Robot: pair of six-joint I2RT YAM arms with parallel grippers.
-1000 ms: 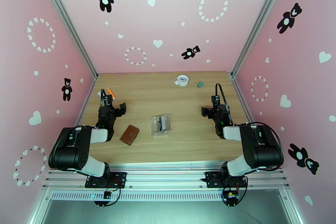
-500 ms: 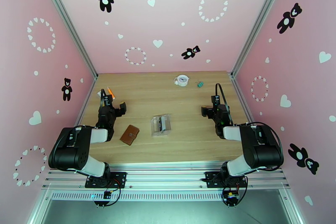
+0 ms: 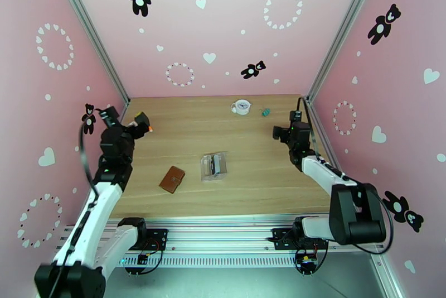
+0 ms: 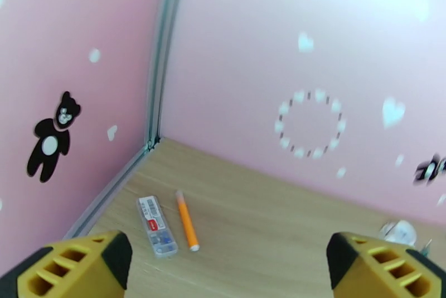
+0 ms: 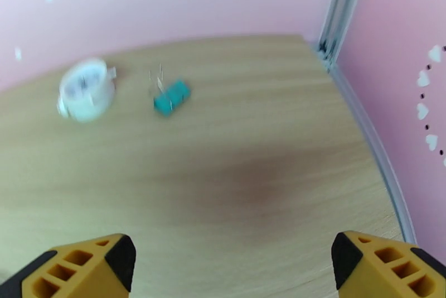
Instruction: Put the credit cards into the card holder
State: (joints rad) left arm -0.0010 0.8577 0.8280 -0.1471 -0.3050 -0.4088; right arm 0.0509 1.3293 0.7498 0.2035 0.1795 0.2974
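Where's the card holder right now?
Top view: the card holder lies left of centre toward the near edge, just left of the clear pouch.

Tabletop (image 3: pixel 256 187): pale wood grain, smooth and matt. Card holder (image 3: pixel 172 179): brown, leather-like, faint sheen. Pouch (image 3: pixel 214 166): clear crinkled plastic, glossy. Walls (image 3: pixel 234 25): matt pink with printed motifs. Corner posts (image 3: pixel 93 37): brushed silver metal. Base rails (image 3: pixel 223 233): grooved bare metal, dull shine. Pen (image 4: pixel 187 220): smooth orange plastic. Case (image 4: pixel 157 225): clear hard plastic.

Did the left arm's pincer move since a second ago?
Yes. The left pincer has swung away from the brown wallet, toward the far-left corner of the table.
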